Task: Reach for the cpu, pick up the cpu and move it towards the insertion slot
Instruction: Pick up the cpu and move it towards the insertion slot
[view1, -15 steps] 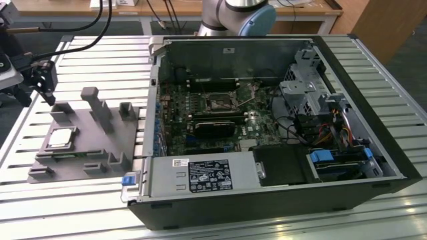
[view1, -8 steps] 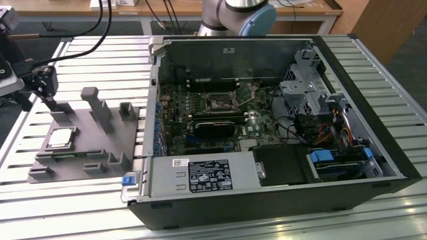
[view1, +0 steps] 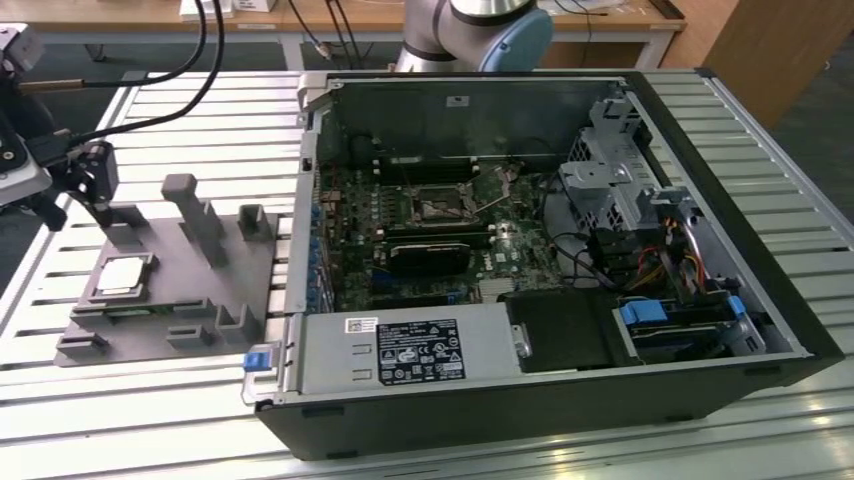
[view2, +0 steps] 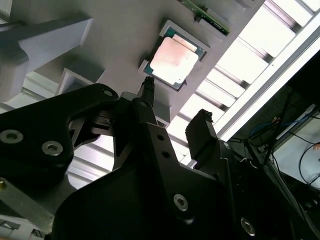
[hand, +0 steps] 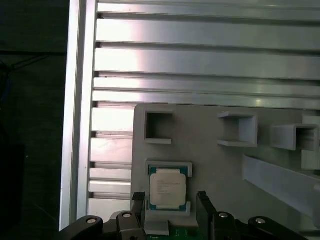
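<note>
The cpu (view1: 120, 277) lies flat in a shallow square pocket of the grey fixture plate (view1: 183, 300), near the plate's edge on the exterior view's left, silver top up. In the first wrist view the pocket's low rim hugs the cpu (hand: 167, 187) on its sides, and bare plate lies beyond it. The gripper (view1: 94, 200) hangs above that end of the plate, holding nothing. Its fingers (hand: 205, 202) stand apart, spread wider than the chip. In the second wrist view the fingertips (view2: 148, 87) sit short of the cpu (view2: 175, 61) with clear air between. Upright grey posts (view1: 200, 215) rise from the plate between the chip and the computer case (view1: 310, 150). The insertion slot (view1: 437, 205) sits on the board inside the open case, well apart from the cpu, past the case's side wall. The slatted metal table (view1: 160, 410) carries both plate and case
</note>
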